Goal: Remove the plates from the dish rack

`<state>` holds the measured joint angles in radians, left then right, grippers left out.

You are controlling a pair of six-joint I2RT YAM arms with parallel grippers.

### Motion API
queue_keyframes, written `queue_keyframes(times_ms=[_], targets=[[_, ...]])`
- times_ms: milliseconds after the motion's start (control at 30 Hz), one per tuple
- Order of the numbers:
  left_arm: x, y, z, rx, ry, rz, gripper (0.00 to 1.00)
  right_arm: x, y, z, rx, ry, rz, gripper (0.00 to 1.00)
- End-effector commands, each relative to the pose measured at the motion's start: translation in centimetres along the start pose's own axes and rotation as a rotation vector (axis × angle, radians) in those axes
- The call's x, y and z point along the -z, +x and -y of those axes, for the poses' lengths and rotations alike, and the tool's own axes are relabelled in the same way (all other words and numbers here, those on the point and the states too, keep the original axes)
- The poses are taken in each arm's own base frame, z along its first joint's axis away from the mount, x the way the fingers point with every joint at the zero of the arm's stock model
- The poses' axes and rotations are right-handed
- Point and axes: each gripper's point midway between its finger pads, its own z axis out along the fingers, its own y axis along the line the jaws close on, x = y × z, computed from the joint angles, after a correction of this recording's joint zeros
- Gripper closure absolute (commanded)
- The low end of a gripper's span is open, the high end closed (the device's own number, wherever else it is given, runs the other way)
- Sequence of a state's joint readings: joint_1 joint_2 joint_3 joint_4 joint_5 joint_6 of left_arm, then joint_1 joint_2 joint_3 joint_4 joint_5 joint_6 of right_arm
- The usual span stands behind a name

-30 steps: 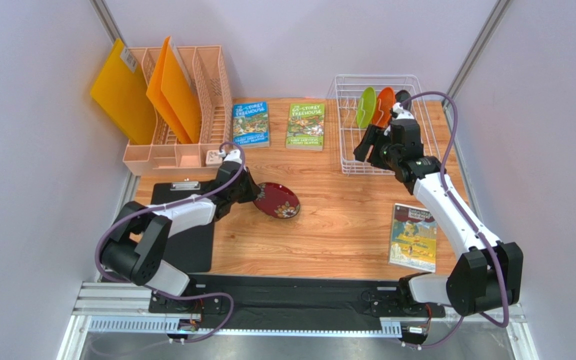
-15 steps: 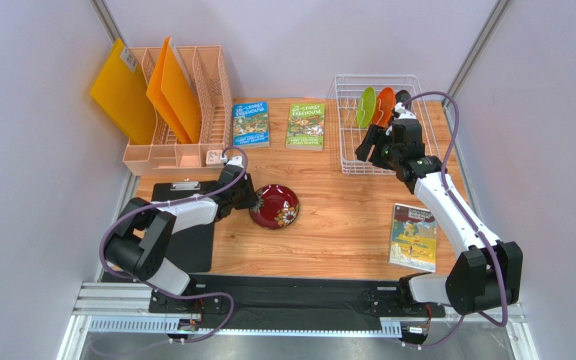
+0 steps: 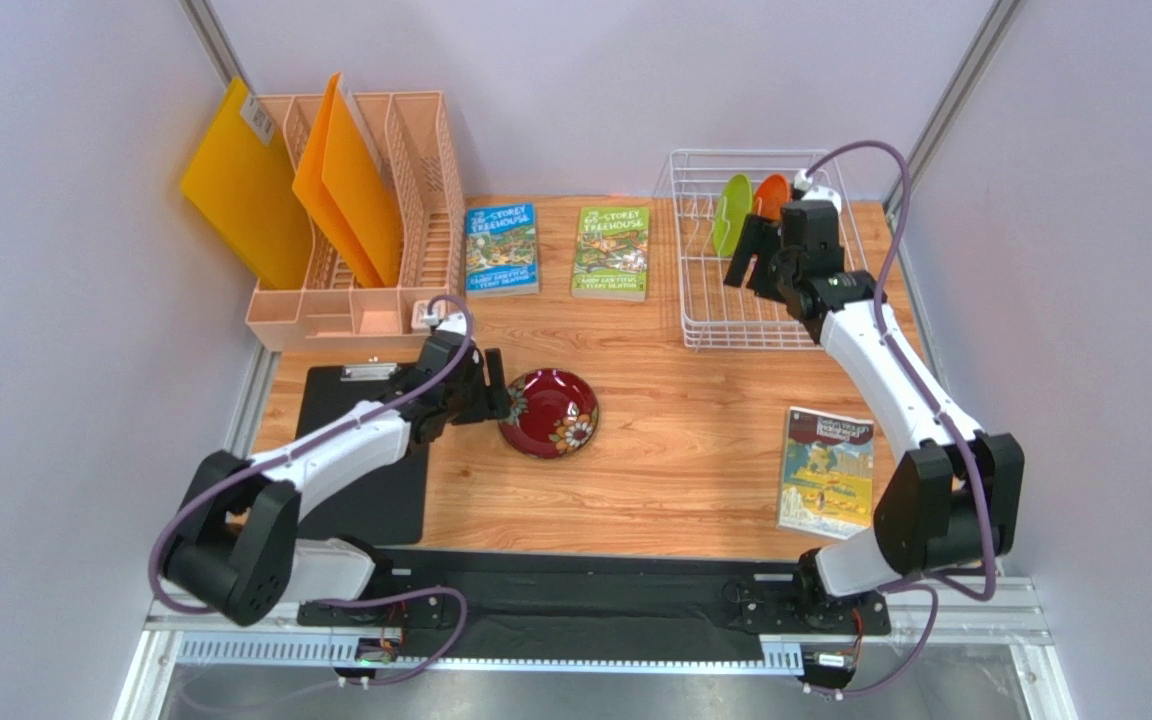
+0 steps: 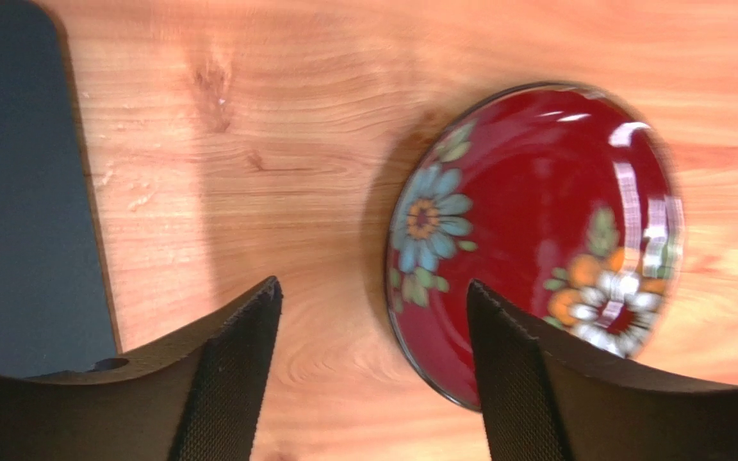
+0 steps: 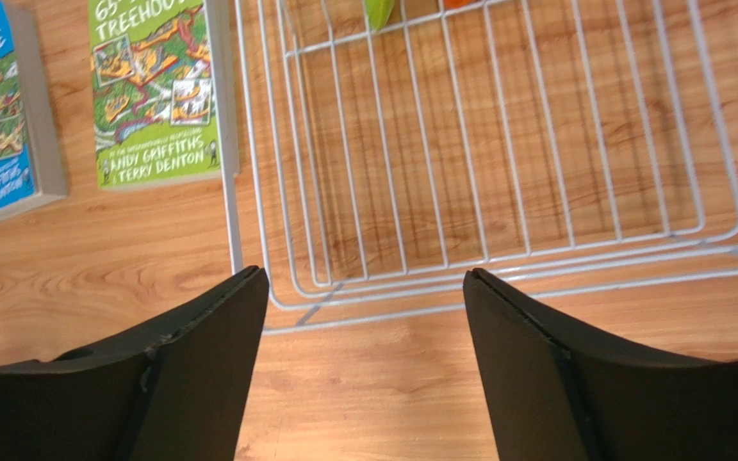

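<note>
Wooden table top [image 3: 687,465] carries a flat black clipboard [image 3: 387,507] on the near left. Just beyond it the left gripper [image 4: 373,317] has its jaws apart and holds nothing, close to the left rim of the dark red round plate with flowers [image 3: 549,411], which lies flat on the wood. At the far right, the white wire dish rack [image 3: 748,342] keeps a lime green plate [image 3: 732,215] and an orange plate [image 3: 772,195] upright. The right gripper [image 5: 365,288] hovers over the rack, jaws wide and empty

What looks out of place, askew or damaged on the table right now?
Nothing stands out. The red floral plate lies flat on the table by the open left fingers. The green plate and orange plate stand upright in the dish rack. Nothing spilled or broken.
</note>
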<state>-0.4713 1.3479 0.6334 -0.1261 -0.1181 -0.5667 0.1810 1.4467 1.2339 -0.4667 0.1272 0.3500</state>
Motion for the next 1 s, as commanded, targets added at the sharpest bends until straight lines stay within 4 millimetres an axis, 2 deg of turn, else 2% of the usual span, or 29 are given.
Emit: queue_keyframes(times_ms=[0,33,67,100,200,267,333,367,400,467,500,533,600,767,967], targets=[[3.7,-3.8,2.1,-0.047,0.093,0.114,0.20,-0.9,-5.4,0.8,0.043,0.090,0.112,0.18],[4.2,-4.3,2.5,-0.060,0.115,0.128,0.13,-2.2,-5.1,0.9,0.053,0.102,0.089,0.18],[4.9,-4.8,3.3,-0.068,0.155,0.137,0.02,-2.2,-6.7,0.4,0.051,0.096,0.118,0.18],[6.0,-6.0,4.3,-0.075,0.197,0.172,0.01,-3.7,-6.4,0.5,0.066,0.108,0.094,0.18],[8.0,-7.8,6.6,-0.109,0.317,0.233,0.01,-6.2,-8.4,0.1,0.087,0.113,0.103,0.18],[9.1,-8.5,8.1,-0.141,0.396,0.261,0.01,-7.6,-9.1,-0.1,0.114,0.113,0.100,0.18],[9.8,-9.0,9.1,-0.167,0.450,0.278,0.01,-9.9,-10.1,-0.2,0.144,0.127,0.097,0.19],[10.3,-9.2,9.9,-0.184,0.494,0.284,0.01,-10.6,-10.7,-0.4,0.153,0.133,0.107,0.22],[10.5,-9.3,10.2,-0.191,0.513,0.288,0.01,-12.2,-11.1,-0.5,0.162,0.142,0.104,0.23],[10.8,-9.5,10.9,-0.204,0.554,0.302,0.01,-13.4,-11.5,-0.5,0.188,0.155,0.093,0.29],[11.0,-9.6,11.1,-0.208,0.565,0.310,0.01,-14.9,-10.6,-0.1,0.201,0.171,0.064,0.29],[11.0,-9.6,11.2,-0.216,0.571,0.312,0.00,-15.0,-11.7,-0.4,0.203,0.169,0.090,0.30],[11.1,-9.7,11.3,-0.230,0.579,0.316,0.01,-16.3,-11.4,0.1,0.232,0.188,0.086,0.29],[11.4,-10.1,11.1,-0.259,0.561,0.337,0.01,-17.8,-12.2,0.1,0.278,0.196,0.110,0.28],[11.4,-10.3,11.1,-0.262,0.555,0.342,0.01,-19.8,-11.9,0.4,0.297,0.208,0.111,0.31]])
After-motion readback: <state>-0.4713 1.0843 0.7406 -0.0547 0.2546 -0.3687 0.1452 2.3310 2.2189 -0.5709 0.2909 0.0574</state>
